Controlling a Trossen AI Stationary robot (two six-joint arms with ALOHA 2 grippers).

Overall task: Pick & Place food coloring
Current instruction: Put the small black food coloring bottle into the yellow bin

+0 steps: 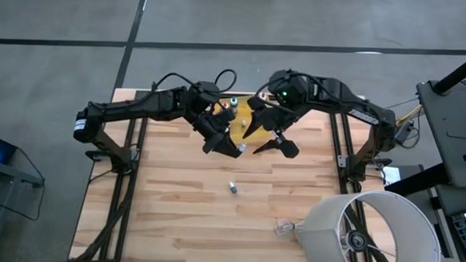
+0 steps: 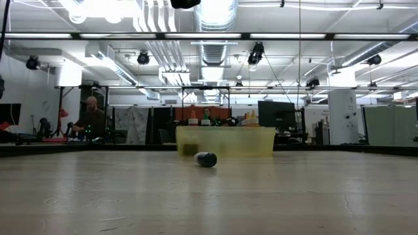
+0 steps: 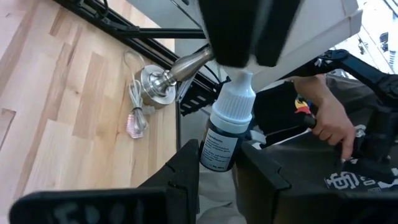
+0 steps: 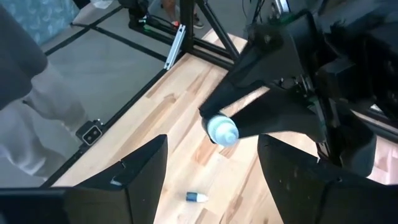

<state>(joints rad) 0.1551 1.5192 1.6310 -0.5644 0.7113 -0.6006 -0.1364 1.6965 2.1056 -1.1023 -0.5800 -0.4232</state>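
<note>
Left gripper (image 3: 217,177) is clamped on a small food coloring bottle (image 3: 225,134), fingers pinching the labelled body low down, white cap end pointing away from the wrist. It's held up off the table, near the middle toward the far side in the high view. The right gripper (image 1: 265,137) sits just beside it, jaws spread wide and holding nothing; from its own wrist view the bottle's rounded cap (image 4: 222,130) pokes out between the other arm's fingers.

By my read this bottle is light and stiff, smooth plastic, so likely a bit slippery and quick to roll once set down. The straight body is the place to grip; the tapered cap looks like it would squirt out of a pinch.

Down on the table (image 1: 176,207), a second bottle (image 1: 233,187) lies on its side, well apart from both grippers, nearer the front; the low view shows it lying in front of the yellow tray (image 2: 225,141). Coloured caps peek over the tray's rim, so more bottles stand inside.

The surface is pale wood planks, flat and bare in the middle. A lamp with a big white shade (image 1: 369,233) stands at the front right corner, its metal base and cord just beside the shade. Beyond: a wide workshop, ceiling ducts, a person (image 2: 91,121) at a far bench.
</note>
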